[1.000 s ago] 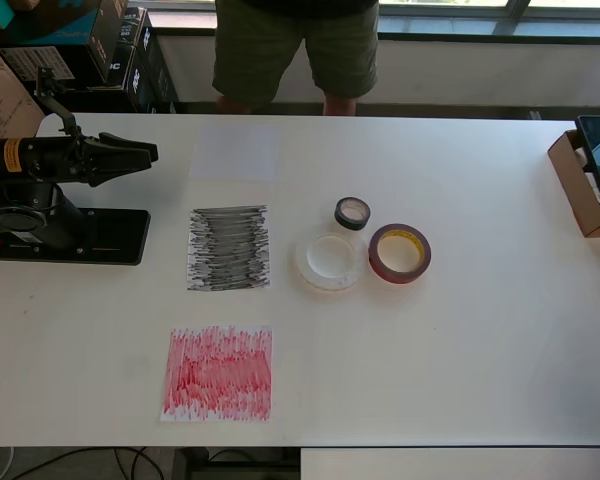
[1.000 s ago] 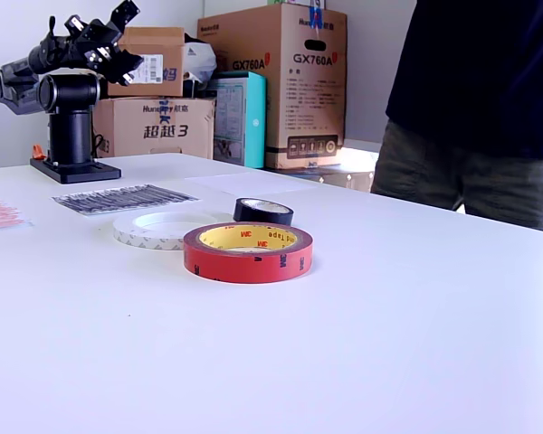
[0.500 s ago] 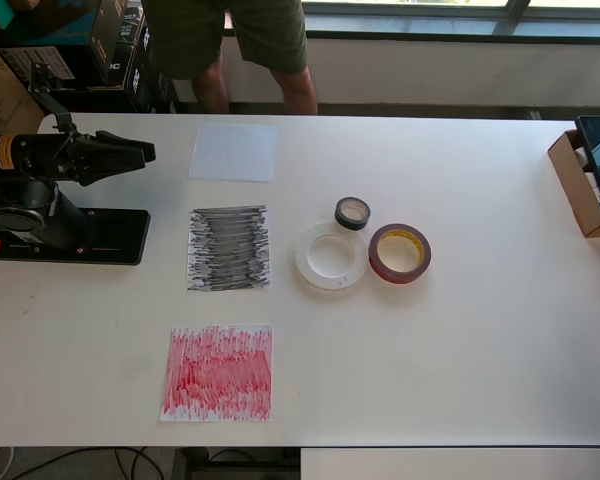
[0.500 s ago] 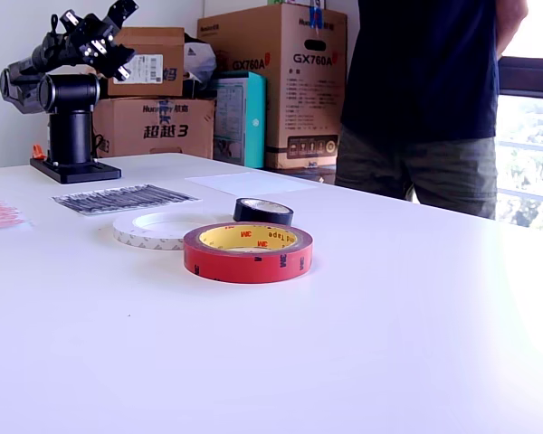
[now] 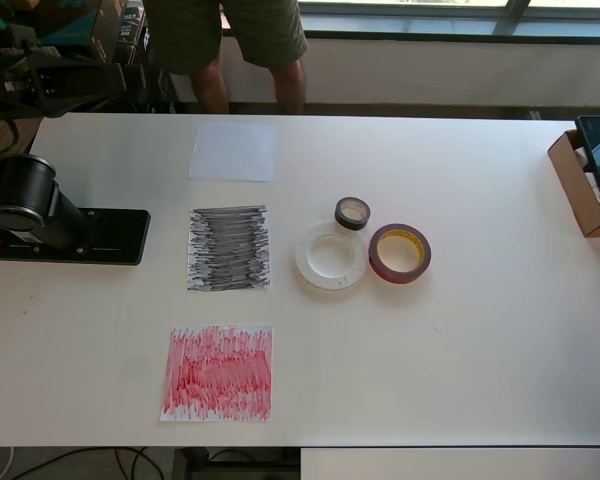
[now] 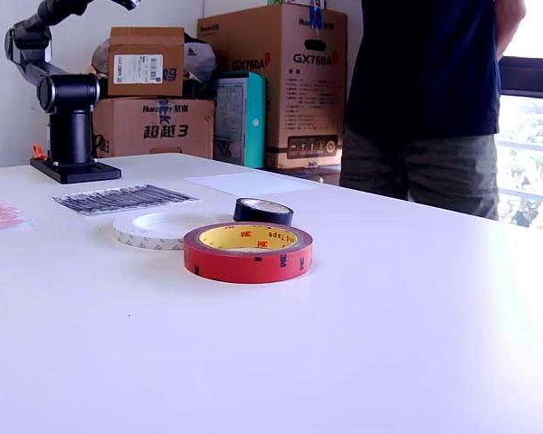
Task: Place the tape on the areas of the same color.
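Note:
Three tape rolls lie together mid-table: a small black tape (image 5: 352, 212), a wide flat white tape (image 5: 331, 257) and a dark-red tape (image 5: 400, 253) with a yellowish core. To their left in the overhead view are the plain white sheet (image 5: 234, 151), the black scribbled area (image 5: 229, 248) and the red scribbled area (image 5: 219, 372). The exterior view shows the red tape (image 6: 248, 251) nearest, with the white tape (image 6: 163, 229) and the black tape (image 6: 263, 211) behind it. My gripper (image 5: 105, 85) is raised high over the table's far left corner, dark and blurred. It holds nothing that I can see.
The arm's black base (image 5: 65, 235) stands at the overhead view's left edge. A person (image 5: 230, 40) stands at the table's far side near the white sheet. An open cardboard box (image 5: 583, 185) sits at the right edge. Cardboard boxes (image 6: 271, 86) are stacked behind the table.
The arm has swung upward from its low folded pose, lifting the gripper up and away from the base. The tapes have not moved. The person shifted along the far side a second ago.

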